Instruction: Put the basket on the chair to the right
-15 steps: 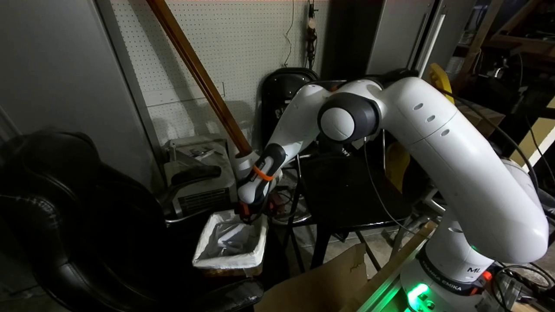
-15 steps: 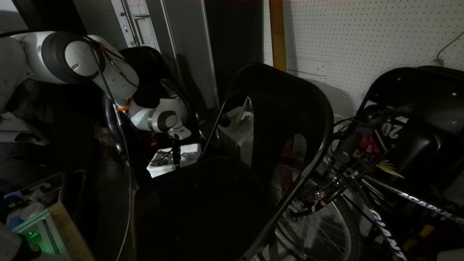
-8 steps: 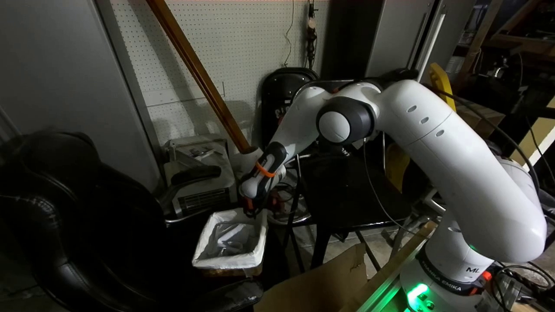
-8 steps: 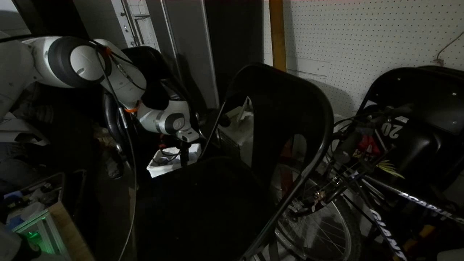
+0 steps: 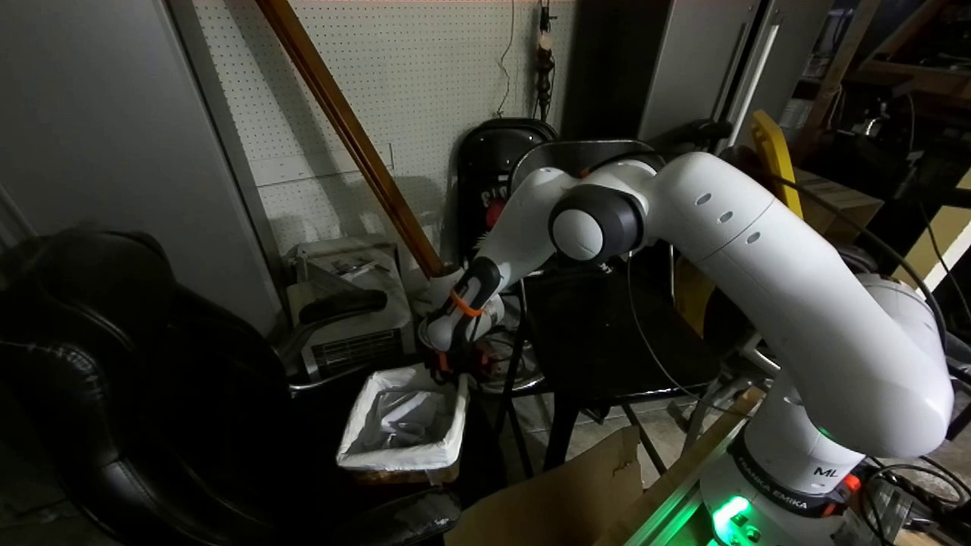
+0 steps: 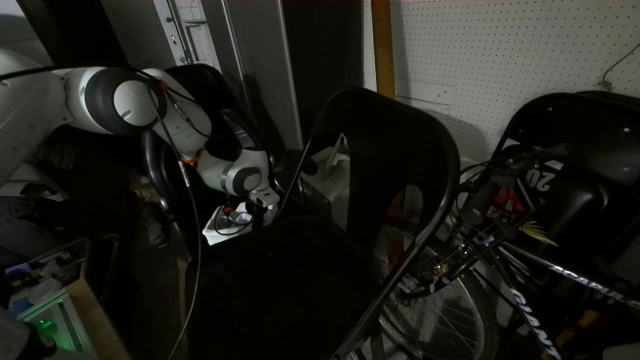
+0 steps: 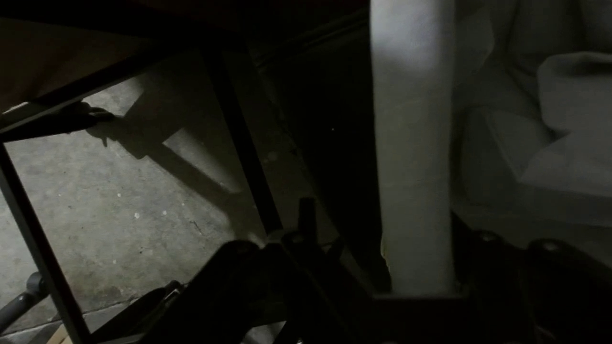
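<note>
The white rectangular basket sits on the seat of the bulky armchair in an exterior view, with pale crumpled material inside. It also shows in an exterior view, partly behind the chair. My gripper is at the basket's far right corner, on the side nearest the chair. In the wrist view my gripper is open, its dark fingers on either side of the basket's pale rim. The left finger is apart from the rim; the right one is close to its inner side. The black chair shows in both exterior views; its seat bears nothing.
The black armchair holds the basket. A grey box-like machine and a leaning wooden beam stand behind. A cardboard flap lies in front. A bicycle stands beyond the chair. A cable hangs from the arm.
The arm has lowered, and my gripper has shifted toward the chair, to the basket's near-chair rim. The basket and chair have not moved.
</note>
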`<act>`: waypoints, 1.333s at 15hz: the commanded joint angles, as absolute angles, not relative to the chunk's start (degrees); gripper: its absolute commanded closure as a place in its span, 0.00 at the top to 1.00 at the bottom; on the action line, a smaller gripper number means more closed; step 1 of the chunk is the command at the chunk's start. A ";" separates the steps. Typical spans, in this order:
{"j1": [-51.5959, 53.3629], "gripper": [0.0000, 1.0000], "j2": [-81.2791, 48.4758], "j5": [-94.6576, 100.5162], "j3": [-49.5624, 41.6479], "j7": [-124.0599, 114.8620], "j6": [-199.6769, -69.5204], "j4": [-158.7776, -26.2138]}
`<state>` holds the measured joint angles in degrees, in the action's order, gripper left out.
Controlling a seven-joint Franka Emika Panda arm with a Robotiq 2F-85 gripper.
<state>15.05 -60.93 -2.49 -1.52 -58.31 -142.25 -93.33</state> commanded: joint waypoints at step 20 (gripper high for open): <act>9.10 0.03 -36.77 -12.64 4.95 -47.40 -147.06 -110.83</act>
<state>11.28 -46.03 -8.94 2.65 -51.90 -144.45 -101.78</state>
